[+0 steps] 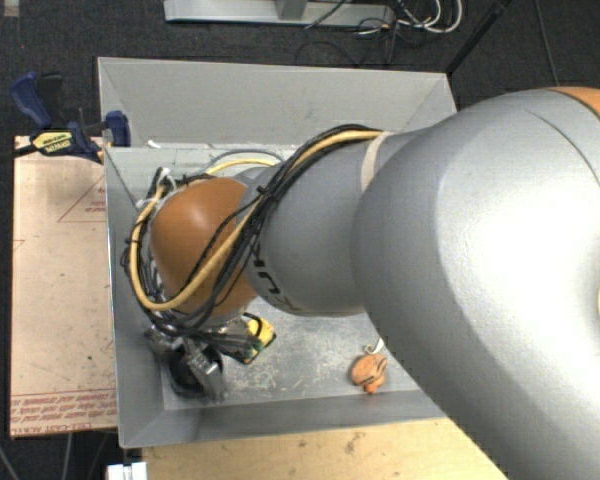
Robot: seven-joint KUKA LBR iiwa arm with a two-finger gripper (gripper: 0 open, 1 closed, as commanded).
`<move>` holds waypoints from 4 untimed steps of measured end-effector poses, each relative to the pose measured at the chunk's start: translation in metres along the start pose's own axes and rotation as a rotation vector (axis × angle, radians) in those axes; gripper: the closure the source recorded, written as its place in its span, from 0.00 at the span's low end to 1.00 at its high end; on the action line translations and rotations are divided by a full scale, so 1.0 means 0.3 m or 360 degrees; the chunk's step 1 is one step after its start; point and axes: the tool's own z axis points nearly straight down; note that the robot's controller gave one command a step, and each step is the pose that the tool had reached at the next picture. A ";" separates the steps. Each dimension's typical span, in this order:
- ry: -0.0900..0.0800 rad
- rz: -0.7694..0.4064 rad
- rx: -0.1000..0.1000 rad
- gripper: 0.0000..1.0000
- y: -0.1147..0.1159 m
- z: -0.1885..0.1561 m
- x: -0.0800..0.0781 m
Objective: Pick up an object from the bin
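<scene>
Camera view: orange lump lies well apart from gripper.

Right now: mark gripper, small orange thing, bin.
gripper (192, 370): camera view, its dark lower end.
small orange thing (369, 371): camera view, middle of its body.
bin (280, 103): camera view, bare far wall.

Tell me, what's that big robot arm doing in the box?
The grey robot arm reaches from the right down into the grey metal bin. Its tip sits low near the bin's front left corner. A small yellow and black thing lies right beside it, and a small orange thing lies apart, further right. Whether it holds anything can't be seen.
</scene>
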 end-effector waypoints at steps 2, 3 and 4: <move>-0.0083 -0.0021 -0.0051 1.00 -0.177 0.024 0.065; -0.0072 -0.0009 -0.0050 1.00 -0.223 -0.122 0.115; -0.0102 -0.0032 -0.0040 1.00 -0.170 -0.174 0.064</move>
